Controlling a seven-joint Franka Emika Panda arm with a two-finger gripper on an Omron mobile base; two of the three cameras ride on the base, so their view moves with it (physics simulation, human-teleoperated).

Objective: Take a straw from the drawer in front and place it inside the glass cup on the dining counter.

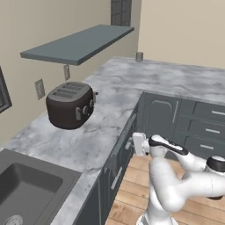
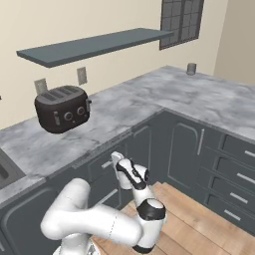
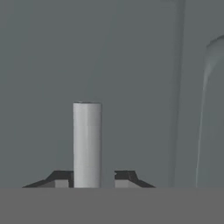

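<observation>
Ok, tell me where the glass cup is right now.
The glass cup stands at the far back of the marble counter, near the wall corner below the window, well beyond the toaster.

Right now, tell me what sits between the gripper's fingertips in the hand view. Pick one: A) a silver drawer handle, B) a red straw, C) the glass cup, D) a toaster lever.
A: in the hand view a pale silver handle stands between the two dark fingertips of the gripper, against a flat slate-grey drawer front; nothing red shows there.
</observation>
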